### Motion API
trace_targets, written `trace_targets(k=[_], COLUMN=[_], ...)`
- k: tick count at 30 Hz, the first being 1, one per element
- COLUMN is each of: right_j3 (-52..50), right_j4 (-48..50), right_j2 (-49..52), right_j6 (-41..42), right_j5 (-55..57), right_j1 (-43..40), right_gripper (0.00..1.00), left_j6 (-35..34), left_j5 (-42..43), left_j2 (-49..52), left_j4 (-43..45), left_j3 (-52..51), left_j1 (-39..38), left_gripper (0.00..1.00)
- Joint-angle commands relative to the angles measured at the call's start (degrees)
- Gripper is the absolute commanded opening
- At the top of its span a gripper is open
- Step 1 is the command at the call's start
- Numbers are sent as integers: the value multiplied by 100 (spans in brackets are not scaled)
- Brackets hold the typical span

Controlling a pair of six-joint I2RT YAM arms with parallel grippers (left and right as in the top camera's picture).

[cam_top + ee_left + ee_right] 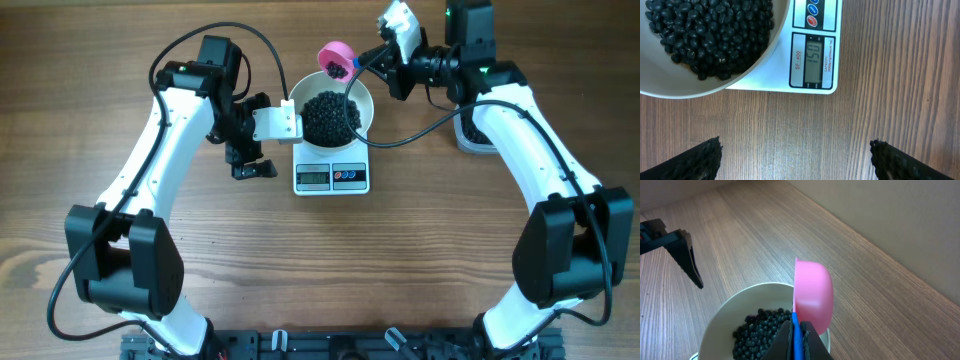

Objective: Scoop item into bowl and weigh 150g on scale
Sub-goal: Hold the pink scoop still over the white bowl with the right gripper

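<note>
Right wrist: black beans (760, 330), loose, likely hard and roll-prone, unpinchable; best taken by pink scoop (812, 300), my right gripper (797, 337) clamped on its handle, my left gripper (797, 155) spread wide, empty.

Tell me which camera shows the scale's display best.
The left wrist view: the display sits close and unobstructed, with legible digits. Overhead shows it only as a tiny grey patch on the scale, in front of the bowl. The right wrist view shows the bowl and the pink scoop, but no display.
</note>
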Motion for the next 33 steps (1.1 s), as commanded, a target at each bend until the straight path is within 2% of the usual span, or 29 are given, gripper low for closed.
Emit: trace_targets(k=[1,23,33], right_j3=[42,42,42], right_j4=[31,-66,-46], right_j2=[-63,-63,-63], right_j6=[74,114,728], right_j5=[-46,138,407], right_j1=[-26,-26,-37], right_gripper=[4,4,4], left_j6=[111,111,111], left_j5=[153,153,153], left_j2=[13,13,11], left_j4=[-4,-4,-4], left_j3=[-48,-48,-48], left_j1=[22,22,22], left_gripper=[100,100,100])
